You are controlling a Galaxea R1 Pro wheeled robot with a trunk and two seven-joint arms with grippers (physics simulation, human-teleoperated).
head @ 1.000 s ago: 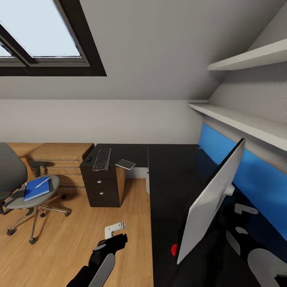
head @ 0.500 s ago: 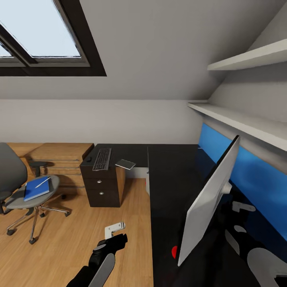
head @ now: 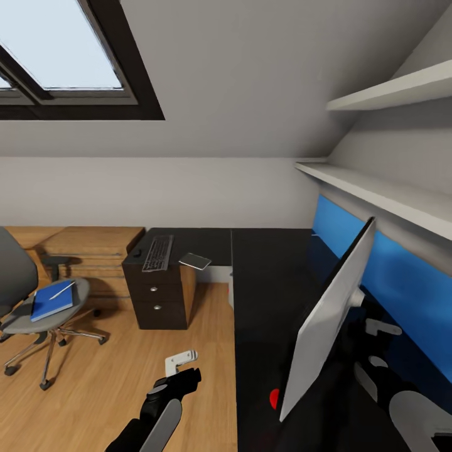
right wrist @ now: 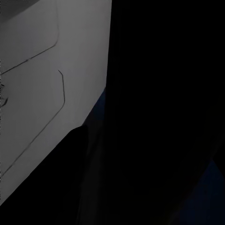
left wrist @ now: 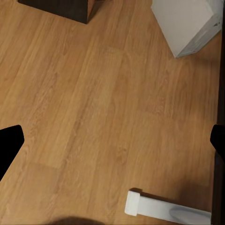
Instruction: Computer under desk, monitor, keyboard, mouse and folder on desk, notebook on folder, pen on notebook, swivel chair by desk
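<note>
The monitor [head: 331, 317] stands tilted on the glossy black desk [head: 263, 282], its silver back facing me. Its pale back also shows close up in the right wrist view [right wrist: 37, 93]. My right arm [head: 414, 408] reaches behind it, and the fingers are hidden. The keyboard [head: 157, 252] and the small black mouse [head: 135, 252] lie on the desk's drawer end, with a flat pale notebook [head: 195, 260] beside them. The blue folder [head: 52, 300] lies on the swivel chair [head: 19, 320] with the white pen [head: 63, 290] on it. My left gripper [left wrist: 112, 140] hangs open over the wooden floor. A white box [left wrist: 187, 23], seemingly the computer, stands at the desk's edge.
Light wooden cabinets [head: 94, 242] line the far wall left of the drawer unit [head: 157, 301]. A blue panel [head: 402, 282] and two white shelves [head: 376, 188] run along the right wall. A white desk foot [left wrist: 164, 208] juts onto the floor. A red spot [head: 274, 396] marks the desk.
The monitor's upper edge has swung a little to the left, along with the arm parts behind it. The view has since turned slightly right. My left arm has held still.
</note>
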